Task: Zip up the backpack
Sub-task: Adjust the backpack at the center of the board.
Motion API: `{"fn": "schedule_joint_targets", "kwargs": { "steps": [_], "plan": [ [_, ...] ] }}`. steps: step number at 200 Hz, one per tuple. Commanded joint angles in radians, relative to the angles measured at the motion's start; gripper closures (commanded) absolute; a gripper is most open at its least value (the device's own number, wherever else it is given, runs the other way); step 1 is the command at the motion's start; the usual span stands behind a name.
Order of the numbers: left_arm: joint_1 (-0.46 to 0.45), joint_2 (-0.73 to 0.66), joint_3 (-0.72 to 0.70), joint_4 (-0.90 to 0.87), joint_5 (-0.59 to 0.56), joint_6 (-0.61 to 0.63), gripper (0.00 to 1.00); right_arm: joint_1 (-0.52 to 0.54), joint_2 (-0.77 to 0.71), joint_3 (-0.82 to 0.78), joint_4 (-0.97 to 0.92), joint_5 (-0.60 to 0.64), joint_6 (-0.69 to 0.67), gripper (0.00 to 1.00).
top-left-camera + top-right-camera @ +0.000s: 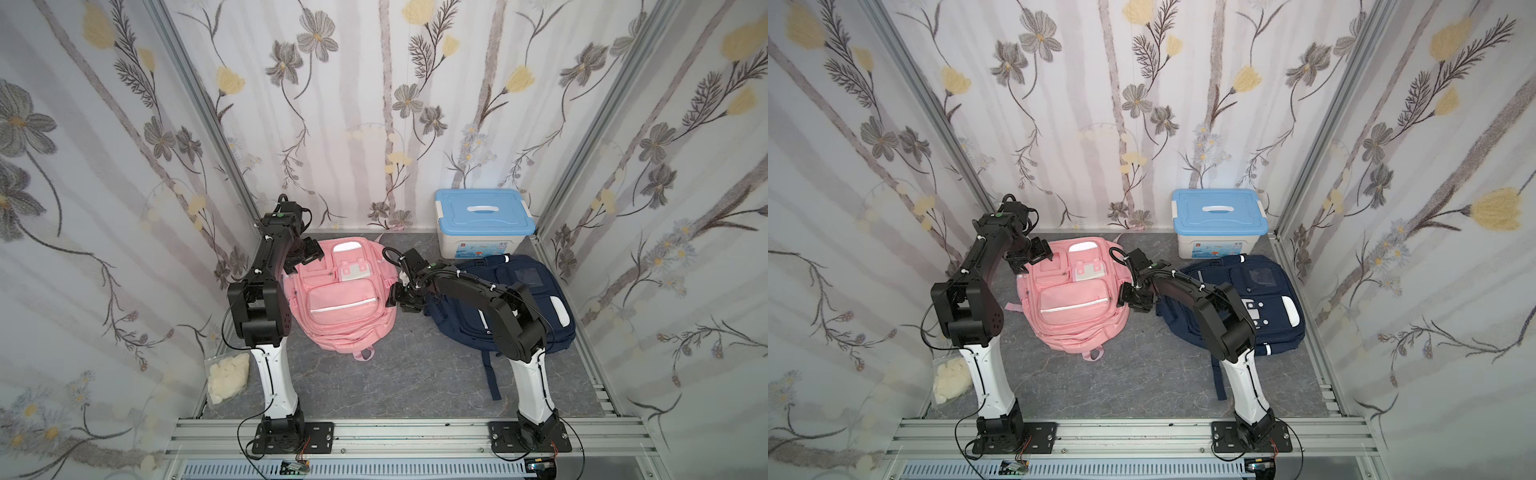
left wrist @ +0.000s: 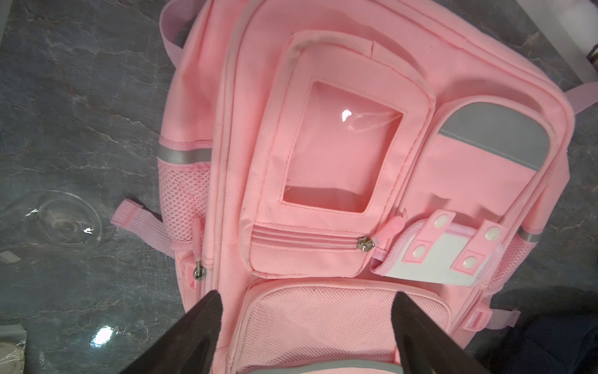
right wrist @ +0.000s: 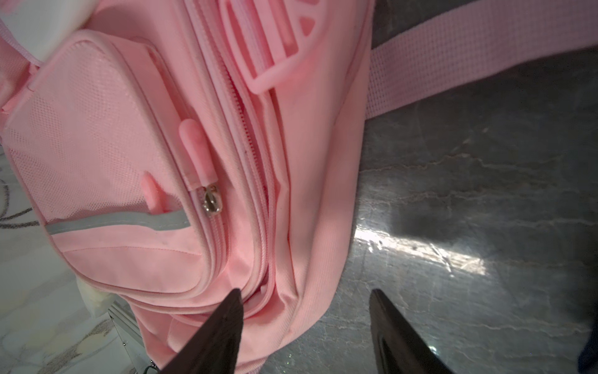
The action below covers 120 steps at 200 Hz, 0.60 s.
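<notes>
The grey marbled tabletop [image 1: 415,374] carries a pink backpack [image 1: 340,299], navy backpack [image 1: 519,270], blue-lidded box [image 1: 482,216] and plastic bag [image 1: 228,376].

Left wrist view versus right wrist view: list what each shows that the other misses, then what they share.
Left wrist only: on the pink backpack, the clear window pocket and snap flap; a glass dish on the table. Right wrist only: the long zipper track down the bag's side, and a slider. Both: the mesh front pocket, the grey marbled table, open jaws.
</notes>
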Motion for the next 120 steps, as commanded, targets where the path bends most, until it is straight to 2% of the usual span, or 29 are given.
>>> {"fn": "schedule_joint_targets", "kwargs": {
  "steps": [1, 17, 30, 39, 57, 65, 74, 83, 95, 120],
  "plan": [
    [0.007, 0.019, -0.015, -0.004, -0.030, 0.022, 0.17, 0.006, 0.032, 0.017, -0.008, -0.008, 0.016, 0.39],
    [0.008, 0.020, -0.043, 0.021, -0.014, 0.020, 0.21, 0.013, 0.066, 0.052, -0.010, -0.023, 0.003, 0.41],
    [0.009, 0.020, -0.058, 0.036, -0.015, 0.020, 0.28, 0.014, 0.095, 0.083, -0.015, -0.043, -0.005, 0.45],
    [0.011, 0.024, -0.063, 0.042, -0.016, 0.018, 0.30, 0.012, 0.117, 0.100, -0.020, -0.048, -0.012, 0.54],
    [0.012, 0.041, -0.064, 0.047, -0.003, 0.022, 0.31, 0.008, 0.142, 0.121, -0.037, -0.046, -0.035, 0.76],
    [0.014, 0.049, -0.064, 0.047, -0.002, 0.025, 0.36, 0.003, 0.141, 0.118, -0.046, -0.044, -0.043, 0.85],
    [0.015, 0.057, -0.068, 0.048, 0.009, 0.027, 0.47, -0.005, 0.133, 0.108, -0.061, -0.037, -0.059, 0.91],
    [0.017, 0.060, -0.076, 0.052, 0.032, 0.029, 0.58, -0.019, 0.112, 0.085, -0.080, -0.021, -0.078, 0.95],
    [0.018, 0.057, -0.090, 0.054, 0.046, 0.028, 0.68, -0.050, 0.075, 0.034, -0.096, -0.012, -0.104, 1.00],
    [0.018, 0.007, -0.137, 0.064, 0.071, 0.024, 0.69, -0.140, -0.021, -0.077, -0.144, -0.028, -0.214, 1.00]
  ]
}}
